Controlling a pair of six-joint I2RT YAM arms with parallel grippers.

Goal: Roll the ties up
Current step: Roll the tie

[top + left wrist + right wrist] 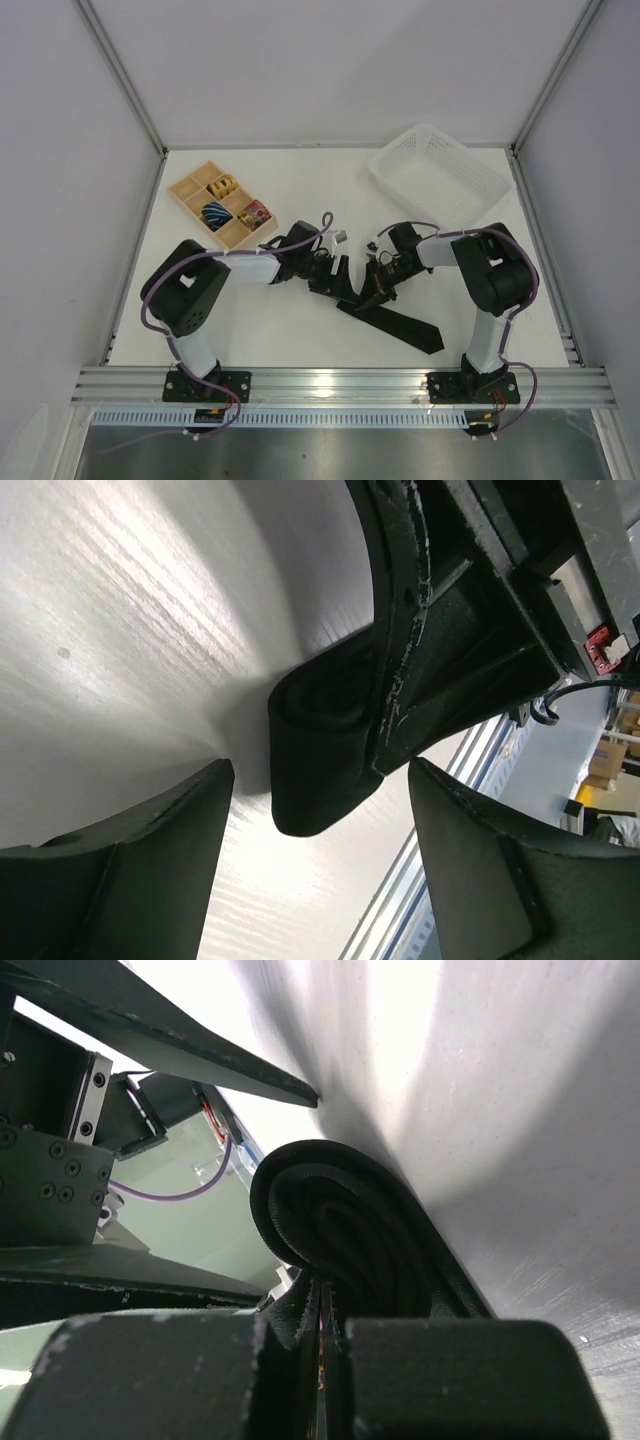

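Far left on the bench (pixel 320 190) sits a wooden tray (pixel 190 190), with three coloured rolls (pixel 216 213) in its compartments. Moving in, the left pincer (pixel 335 272) is low at mid-bench, jaws well apart with nothing between them, pointing at the tie (pixel 400 322). And the tie itself is plain black. One end is wound into a small, thick coil, layers packed tight, right down at the bench between the two pincers. The right pincer (pixel 380 285) is squeezed together on that coil, fabric pinched between its fingers. The unrolled rest lies flat, running toward the near right and ending in a wide point. Far right, at the back, there's a white basket (pixel 440 178).
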